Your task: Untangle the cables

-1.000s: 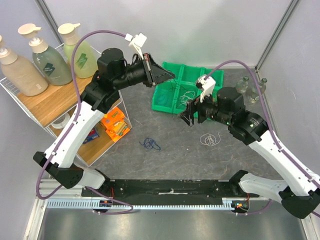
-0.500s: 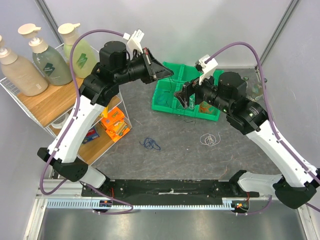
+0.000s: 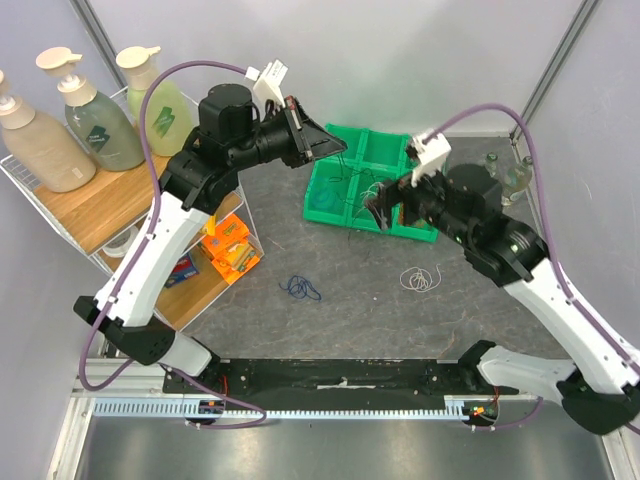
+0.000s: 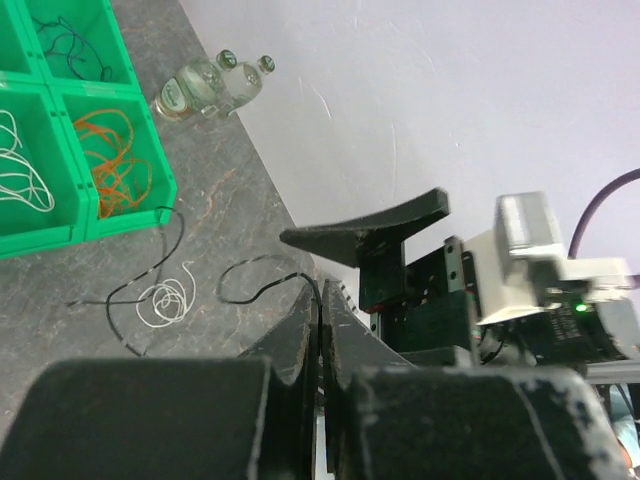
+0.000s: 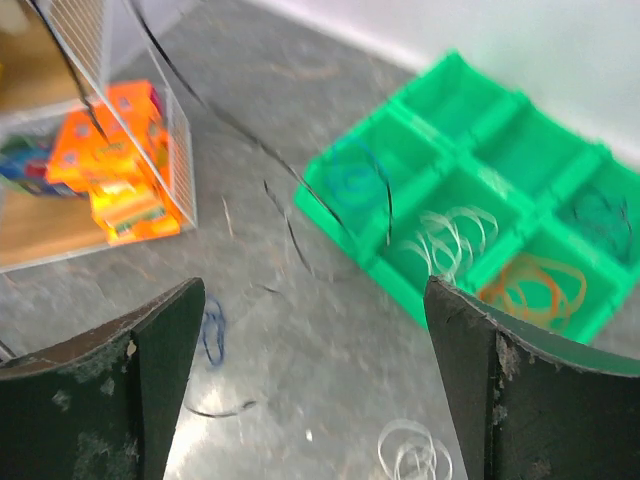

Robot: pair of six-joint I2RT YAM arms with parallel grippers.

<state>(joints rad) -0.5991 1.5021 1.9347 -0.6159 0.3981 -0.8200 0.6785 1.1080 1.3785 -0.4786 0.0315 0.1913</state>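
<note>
Top view: left arm reaches up and in from lower left, elbow high. Left claw point(image 3: 335, 148) is closed, nose pointing right at the far-left corner of the tray point(image 3: 330, 212). Right arm bends in from lower right. Right claw point(image 3: 380, 212) is spread wide and empty over the tray's near edge, pointing left. Blue cable point(image 3: 300, 289) lies bunched on the table point(image 3: 350, 310) at centre, white cable point(image 3: 418, 278) coiled to its right.

Left wrist: claw fingers point(image 4: 300, 335) are pressed together on the black cable point(image 4: 240, 264). It arcs out leftward from the tips, long axis running left toward the lower left of the frame. White coil is beside it. Orange cable point(image 4: 115, 165) is in a tray bin, upper left.

Right wrist: fingers point(image 5: 150, 350) stand far apart with nothing between them. A black strand runs diagonally from upper left down to the tray's near corner. Loops sit in the bins, upper right.
</note>
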